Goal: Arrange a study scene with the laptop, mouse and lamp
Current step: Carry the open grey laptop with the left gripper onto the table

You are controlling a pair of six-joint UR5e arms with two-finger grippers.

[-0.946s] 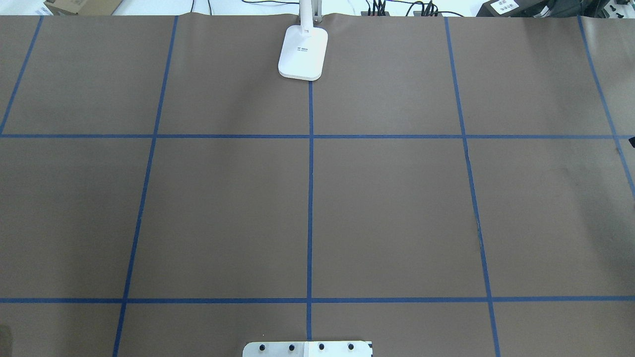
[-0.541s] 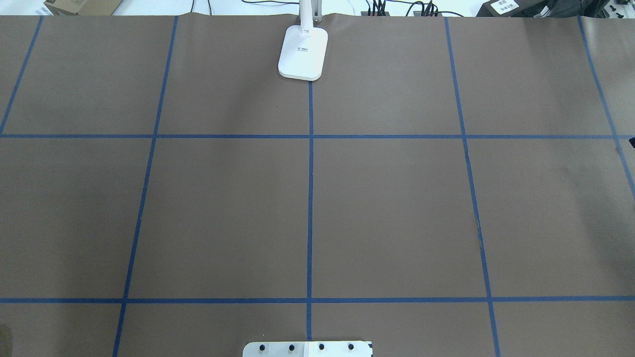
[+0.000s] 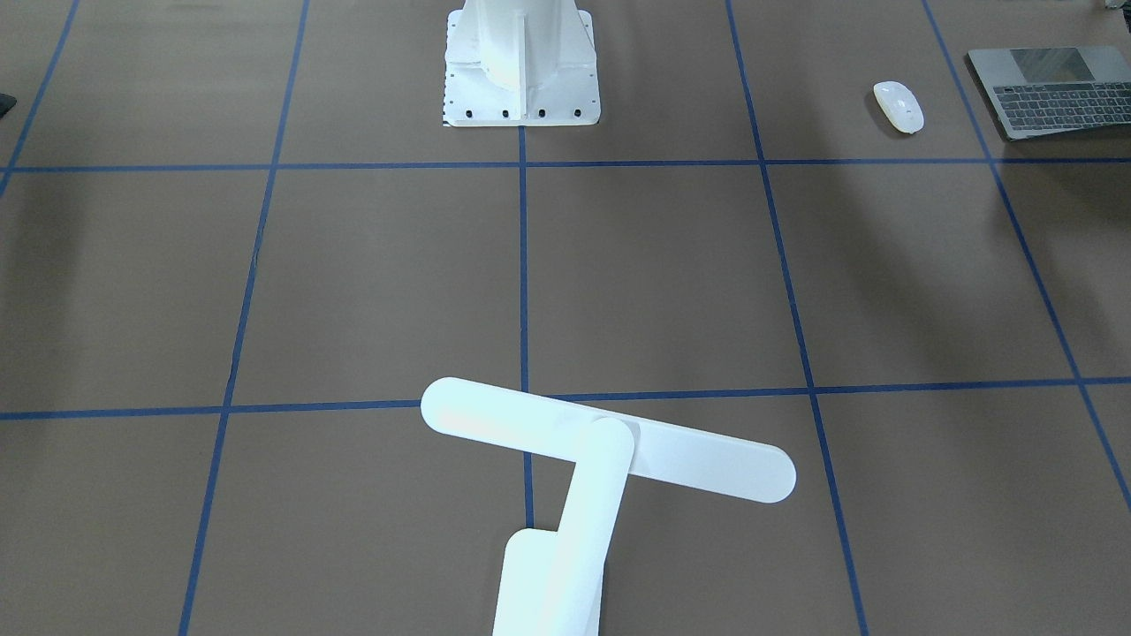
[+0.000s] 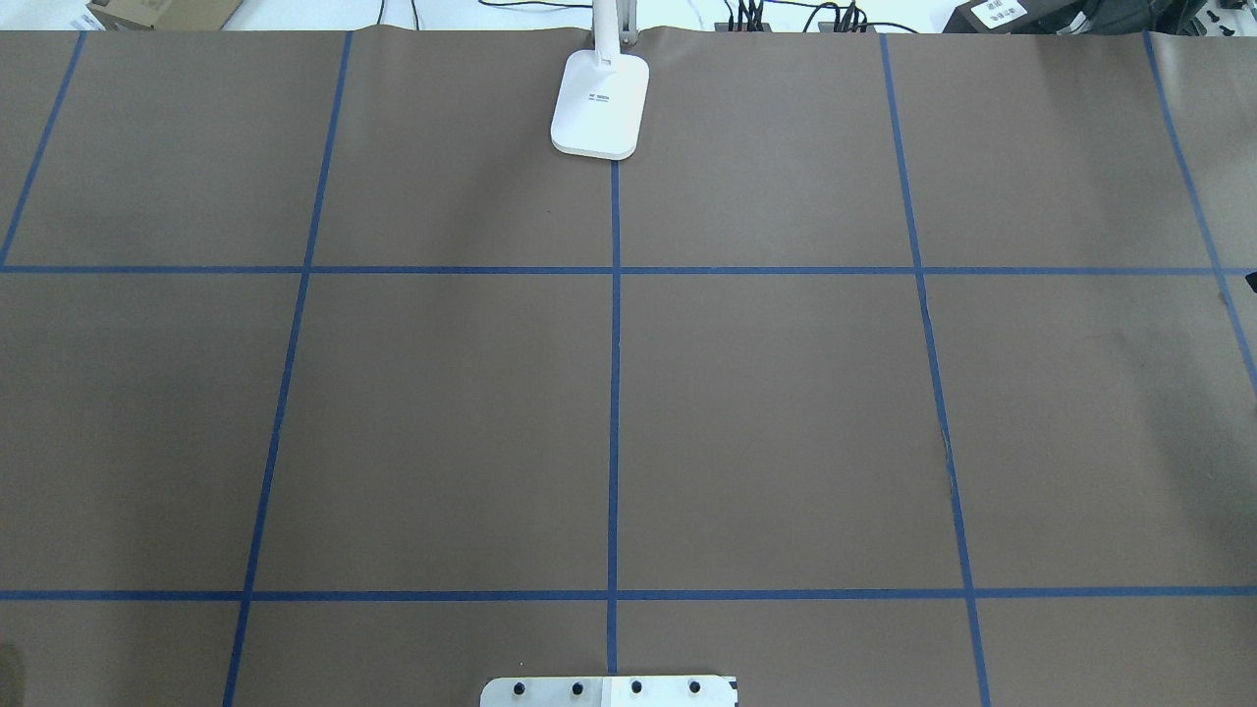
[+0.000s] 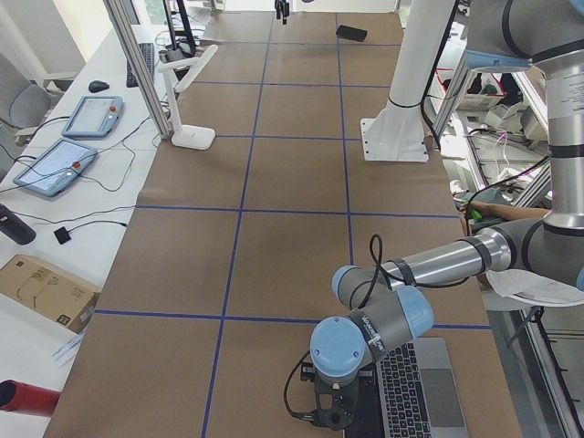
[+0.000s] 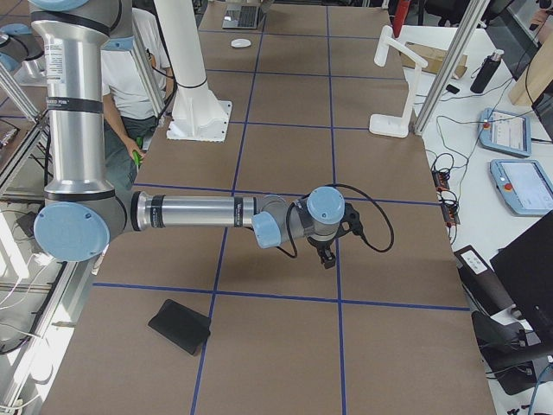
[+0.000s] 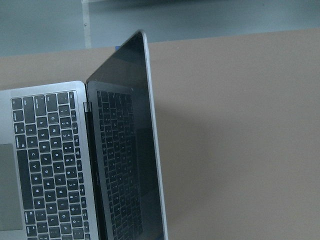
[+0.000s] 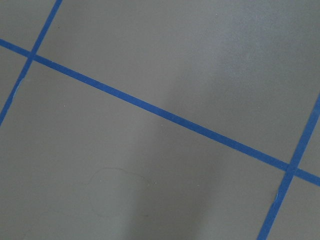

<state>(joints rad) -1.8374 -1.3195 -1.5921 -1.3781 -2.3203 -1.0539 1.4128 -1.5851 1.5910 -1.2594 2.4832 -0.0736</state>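
The grey laptop [image 3: 1051, 88] lies open at the table's end on the robot's left, and the left wrist view shows its keys [image 7: 47, 165] and upright screen [image 7: 132, 150]. The white mouse [image 3: 899, 107] lies beside it. The white lamp [image 3: 610, 450] stands at the table's far middle, its base [image 4: 600, 103] on the tape line. My left gripper [image 5: 330, 412] hangs over the laptop [image 5: 415, 392] by its screen edge. My right gripper [image 6: 327, 258] hovers low over bare table. Both show only in side views, so I cannot tell whether they are open or shut.
A small black rectangular object [image 6: 180, 326] lies near the table's end on the robot's right. The white bolted mount [image 3: 521, 66] stands at the robot's side. Blue tape lines [image 4: 615, 393] grid the brown table. A person [image 6: 130, 78] sits behind the robot.
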